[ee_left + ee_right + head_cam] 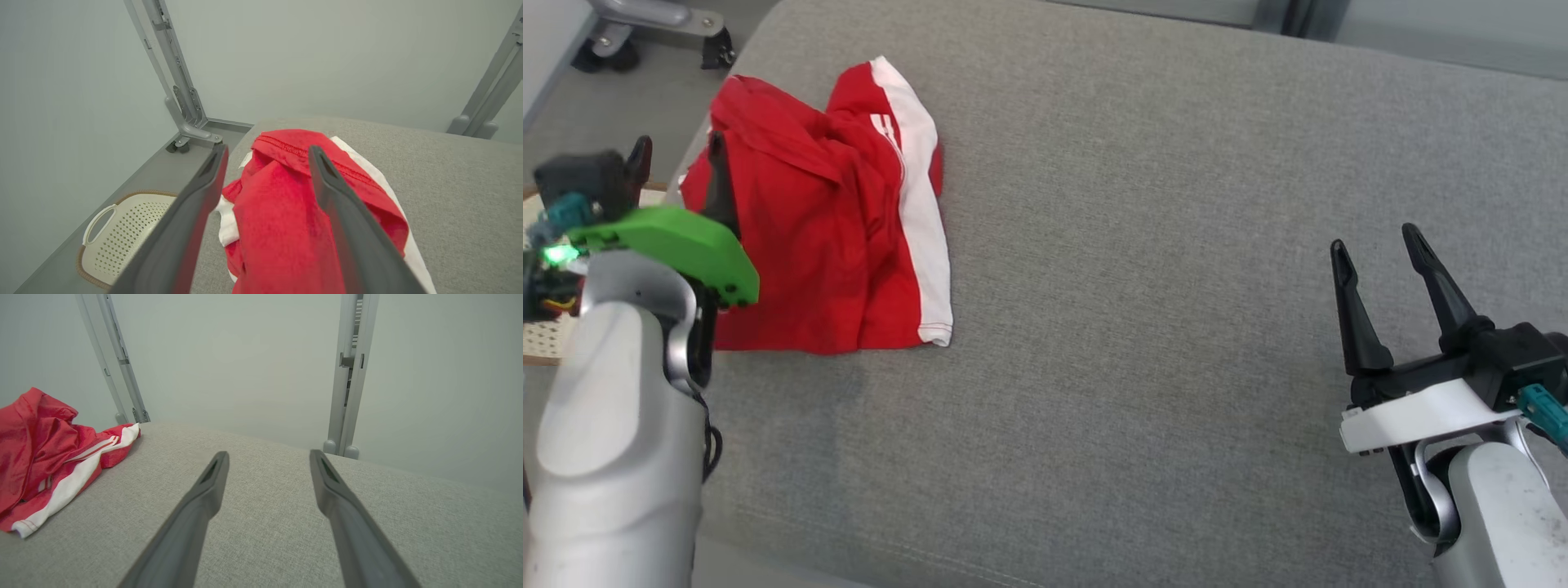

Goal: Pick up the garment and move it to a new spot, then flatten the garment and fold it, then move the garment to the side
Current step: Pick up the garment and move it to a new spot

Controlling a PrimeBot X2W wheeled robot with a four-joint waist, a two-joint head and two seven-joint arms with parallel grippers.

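Observation:
The garment (833, 220), red with a white side stripe, lies crumpled near the far left corner of the grey cushioned surface (1143, 327). My left gripper (678, 163) hovers open at its left edge, one finger over the red cloth and the other out past the surface's edge. In the left wrist view the garment (278, 212) bunches up between and below the spread fingers of the left gripper (267, 151), and nothing is pinched. My right gripper (1374, 242) stands open over bare cushion at the lower right, far from the garment (45, 457). Between the fingers of the right gripper (269, 455) there is nothing.
A white perforated basket (122, 237) sits on the floor just left of the surface, below my left arm. A metal frame leg (179, 102) on casters stands at the far left corner, with another upright (351, 375) behind. The surface's left edge runs close to the garment.

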